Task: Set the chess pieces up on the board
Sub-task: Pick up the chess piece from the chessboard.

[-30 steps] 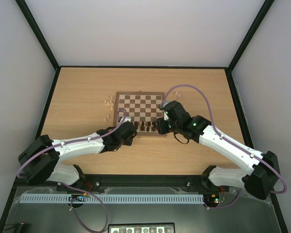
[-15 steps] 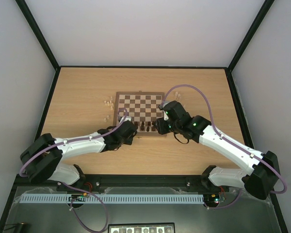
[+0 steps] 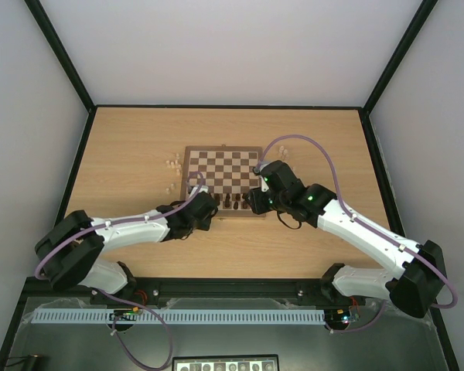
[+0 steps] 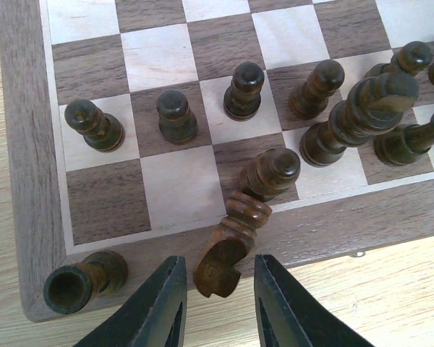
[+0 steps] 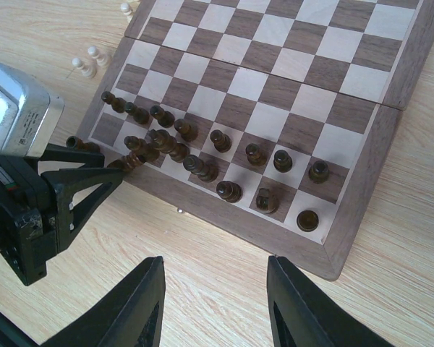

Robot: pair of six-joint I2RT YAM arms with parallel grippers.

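Note:
The board (image 3: 223, 166) lies mid-table with several dark chess pieces (image 3: 228, 199) on its near two rows. A dark knight (image 4: 231, 238) lies on its side on the board's near border (image 4: 25, 144), head toward the camera. My left gripper (image 4: 218, 271) is open around the knight's head, with a gap on each side. A second dark piece (image 4: 271, 173) stands upright by the knight's base. A dark rook (image 4: 83, 282) stands upright at the border's corner. My right gripper (image 5: 215, 264) hangs open and empty over the table, just before the board's near right edge (image 5: 362, 166).
A few cream chess pieces (image 3: 172, 164) stand on the tabletop left of the board, also seen in the right wrist view (image 5: 87, 63). The left gripper (image 5: 112, 163) shows at the board's near left corner. The two wrists sit close together along the board's near edge.
The left arm's rear links have shifted slightly right. Both grippers and the pieces stay where they were.

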